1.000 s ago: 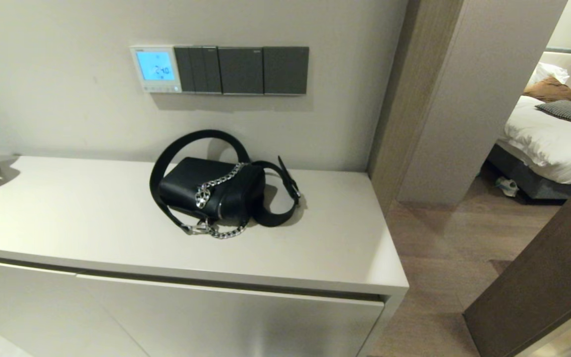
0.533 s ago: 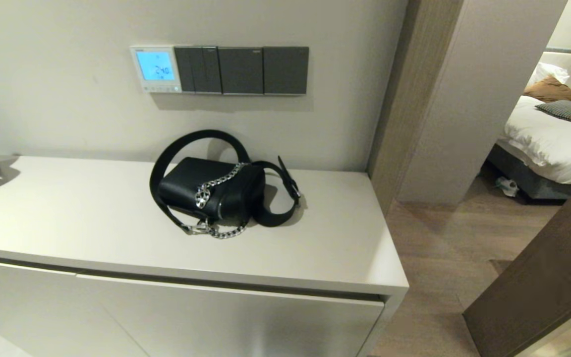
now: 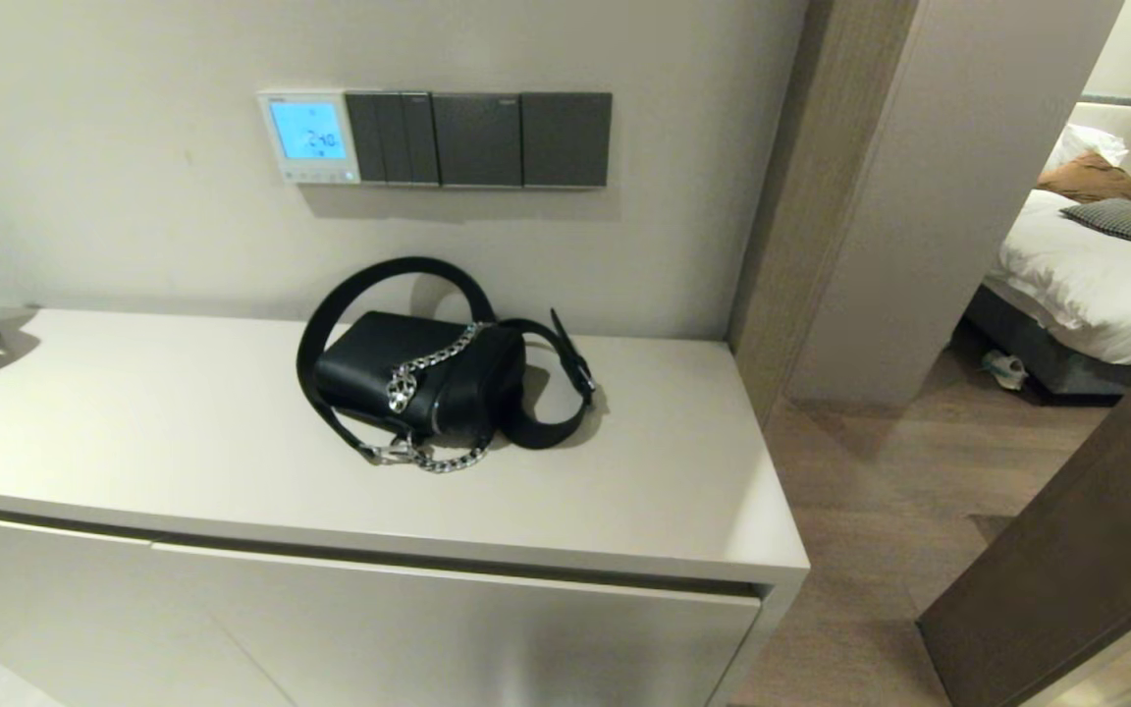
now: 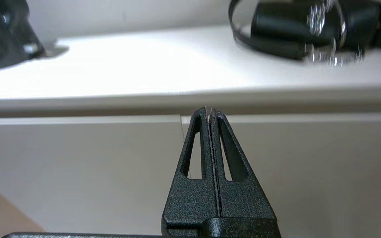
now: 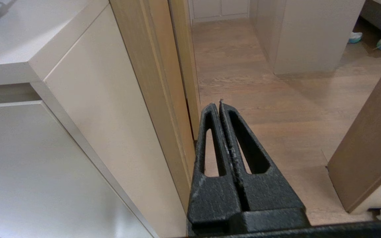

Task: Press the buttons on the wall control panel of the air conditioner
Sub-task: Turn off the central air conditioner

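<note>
Claws both low, nothing pressed yet; you're at the approach step.
Left claw is pressed together, empty, below the desk front edge, facing the cabinet doors. Right claw likewise closed on nothing, parked off the desk's right end over the wood floor. Wall control panel sits on the wall above the desk, screen lit blue, leftmost beside the dark switch plates; buttons run along its lower edge. Next: lift the left arm over the black handbag and poke one button with the closed tip, I reckon.

Black bag on the pale cabinet, centre frame.
Three dark switch plates sat upper centre; a bed showed far right.
</note>
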Motion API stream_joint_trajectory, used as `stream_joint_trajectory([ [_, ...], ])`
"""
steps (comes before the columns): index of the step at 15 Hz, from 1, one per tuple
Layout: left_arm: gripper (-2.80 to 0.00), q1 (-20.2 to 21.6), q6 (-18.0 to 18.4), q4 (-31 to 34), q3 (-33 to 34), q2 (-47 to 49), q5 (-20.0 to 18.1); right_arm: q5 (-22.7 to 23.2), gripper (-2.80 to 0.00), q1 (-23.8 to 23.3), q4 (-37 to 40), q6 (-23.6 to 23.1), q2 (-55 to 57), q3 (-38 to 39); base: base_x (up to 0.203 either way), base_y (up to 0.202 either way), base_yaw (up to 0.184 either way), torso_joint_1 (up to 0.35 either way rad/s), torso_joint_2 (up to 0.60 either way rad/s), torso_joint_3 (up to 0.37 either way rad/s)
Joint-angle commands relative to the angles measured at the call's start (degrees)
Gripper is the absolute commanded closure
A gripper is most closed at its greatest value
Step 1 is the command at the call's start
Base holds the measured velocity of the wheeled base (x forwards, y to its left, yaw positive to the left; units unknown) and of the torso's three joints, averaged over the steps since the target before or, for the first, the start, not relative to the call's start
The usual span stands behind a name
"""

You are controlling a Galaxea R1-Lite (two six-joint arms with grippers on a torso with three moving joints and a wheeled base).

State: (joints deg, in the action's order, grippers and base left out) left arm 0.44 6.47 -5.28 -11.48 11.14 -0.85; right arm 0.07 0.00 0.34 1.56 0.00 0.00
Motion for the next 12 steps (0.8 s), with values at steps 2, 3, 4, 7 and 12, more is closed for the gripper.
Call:
stream_joint_trajectory([
  [2, 0.00, 0.1, 0.0, -11.4, -5.5, 18.8, 0.0, 0.0, 0.00, 0.0, 0.0, 0.0, 0.1, 0.2, 0.000, 0.000, 0.000, 0.000, 0.00, 0.000],
  [3, 0.00, 0.1, -0.1, -13.4, -8.4, 22.9, -0.1, 0.0, 0.00, 0.0, 0.0, 0.0, 0.1, 0.1, 0.000, 0.000, 0.000, 0.000, 0.00, 0.000],
  [4, 0.00, 0.1, -0.5, -14.6, -11.2, 26.5, -0.1, 0.0, 0.00, 0.0, 0.0, 0.0, 0.1, 0.1, 0.000, 0.000, 0.000, 0.000, 0.00, 0.000],
  [7, 0.00, -3.3, -2.5, -16.1, -20.7, 37.1, 0.0, 0.0, 0.00, 0.0, 0.0, 0.0, 0.1, 0.1, 0.000, 0.000, 0.000, 0.000, 0.00, 0.000],
  [12, 0.00, -9.2, -4.1, -17.5, -34.4, 53.5, 1.9, 0.0, 0.00, 0.0, 0.0, 0.0, 0.1, 0.1, 0.000, 0.000, 0.000, 0.000, 0.00, 0.000],
])
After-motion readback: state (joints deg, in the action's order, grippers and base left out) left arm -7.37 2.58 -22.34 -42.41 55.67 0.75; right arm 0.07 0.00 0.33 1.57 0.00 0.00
